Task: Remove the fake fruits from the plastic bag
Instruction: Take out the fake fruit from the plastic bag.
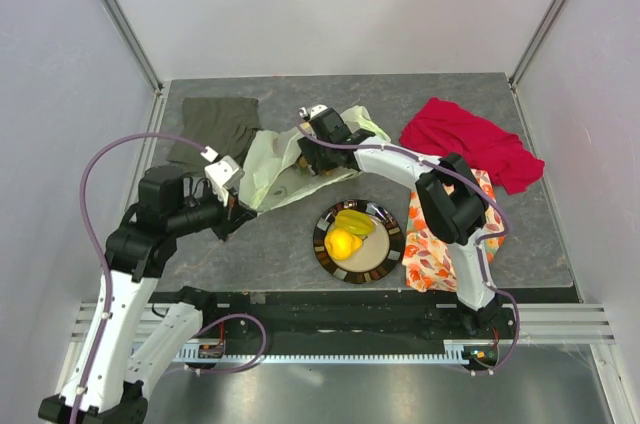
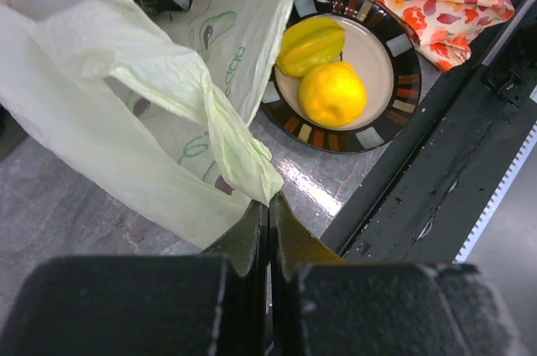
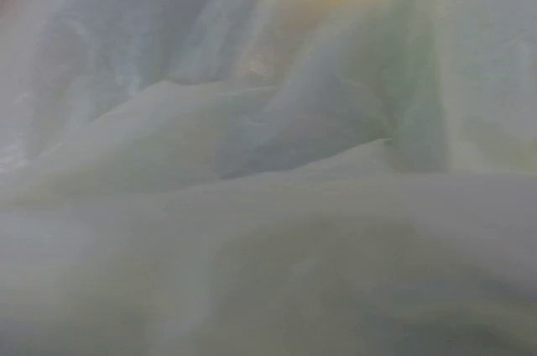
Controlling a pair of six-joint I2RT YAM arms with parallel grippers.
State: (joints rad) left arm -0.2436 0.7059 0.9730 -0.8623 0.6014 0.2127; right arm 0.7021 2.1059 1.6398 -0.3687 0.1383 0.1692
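Note:
The pale yellow-green plastic bag [image 1: 272, 166] lies on the table behind the plate, reaching out to the left. My left gripper [image 1: 238, 210] is shut on the bag's near edge; the wrist view shows the pinched plastic [image 2: 243, 167] at the closed fingertips [image 2: 252, 226]. My right gripper [image 1: 306, 156] reaches into the bag's mouth, and its fingers are hidden by plastic. The right wrist view shows only blurred bag film [image 3: 268, 205]. A yellow lemon [image 1: 342, 243] and a yellow-green piece [image 1: 355, 222] lie on the plate [image 1: 390, 254]. Small avocado pictures are printed on the bag. The other fruits are hidden.
An olive-grey folded cloth [image 1: 215, 124] lies at the back left. A red cloth [image 1: 470, 141] lies at the back right. An orange-flowered cloth [image 1: 435, 239] lies right of the plate, under the right arm. The black base rail [image 1: 330, 309] runs along the near edge.

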